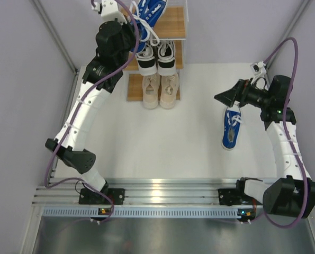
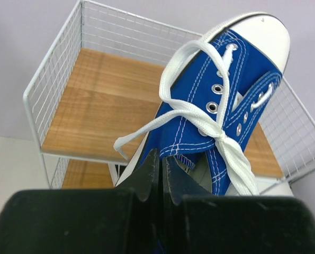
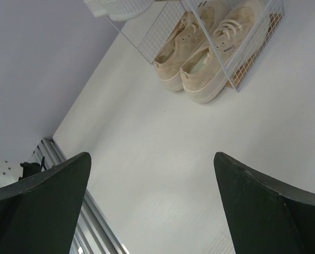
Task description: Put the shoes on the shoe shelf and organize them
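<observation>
Showing an unreadably small tongue label (image 3: 227, 48), beige sneaker (image 3: 211, 67) on shelf (image 3: 255, 55).

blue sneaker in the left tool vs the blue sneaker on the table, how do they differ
The held blue canvas sneaker is gripped near its heel by the shut left tool. The loose blue canvas sneaker lies ungripped on the white table, with the right tool open and empty. The held one hangs over the rack's top wooden board; the loose one lies apart from the rack. Both have white laces.
</observation>
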You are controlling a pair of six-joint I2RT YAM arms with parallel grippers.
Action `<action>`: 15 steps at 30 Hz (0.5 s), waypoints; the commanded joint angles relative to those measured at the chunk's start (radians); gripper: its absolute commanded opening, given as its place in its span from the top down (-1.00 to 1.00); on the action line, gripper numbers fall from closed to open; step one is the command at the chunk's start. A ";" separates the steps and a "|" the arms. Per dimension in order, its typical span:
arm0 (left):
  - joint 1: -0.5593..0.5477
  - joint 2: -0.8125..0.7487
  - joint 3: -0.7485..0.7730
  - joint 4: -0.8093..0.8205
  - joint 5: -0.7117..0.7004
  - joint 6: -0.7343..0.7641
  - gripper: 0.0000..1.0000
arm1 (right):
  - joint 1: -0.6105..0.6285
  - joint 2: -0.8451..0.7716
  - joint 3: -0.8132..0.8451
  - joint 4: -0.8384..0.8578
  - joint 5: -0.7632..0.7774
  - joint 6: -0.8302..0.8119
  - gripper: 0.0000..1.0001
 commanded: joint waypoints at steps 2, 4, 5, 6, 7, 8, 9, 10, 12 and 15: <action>0.028 0.050 0.163 0.126 -0.060 -0.077 1.00 | -0.023 -0.032 0.003 0.022 0.005 -0.025 -0.99; 0.034 0.076 0.198 0.118 -0.070 -0.089 1.00 | -0.027 -0.034 0.003 0.022 0.005 -0.025 -0.99; 0.036 0.084 0.204 0.115 -0.084 -0.106 1.00 | -0.028 -0.034 0.002 0.023 0.007 -0.025 -0.99; 0.040 0.089 0.208 0.112 -0.092 -0.114 1.00 | -0.031 -0.034 0.000 0.023 0.008 -0.023 -0.99; 0.043 0.093 0.208 0.110 -0.096 -0.124 1.00 | -0.033 -0.035 0.000 0.025 0.007 -0.022 -0.99; 0.046 0.096 0.208 0.109 -0.107 -0.147 1.00 | -0.033 -0.035 -0.002 0.025 0.007 -0.020 -0.99; 0.051 0.098 0.208 0.107 -0.109 -0.158 1.00 | -0.033 -0.035 -0.003 0.027 0.007 -0.019 -0.99; 0.057 0.105 0.208 0.106 -0.112 -0.169 1.00 | -0.034 -0.035 -0.003 0.027 0.007 -0.017 -0.99; 0.068 0.112 0.209 0.101 -0.101 -0.205 1.00 | -0.034 -0.035 -0.005 0.025 0.007 -0.017 -0.99; 0.081 0.125 0.218 0.078 -0.093 -0.236 1.00 | -0.036 -0.037 -0.006 0.024 0.007 -0.014 -0.99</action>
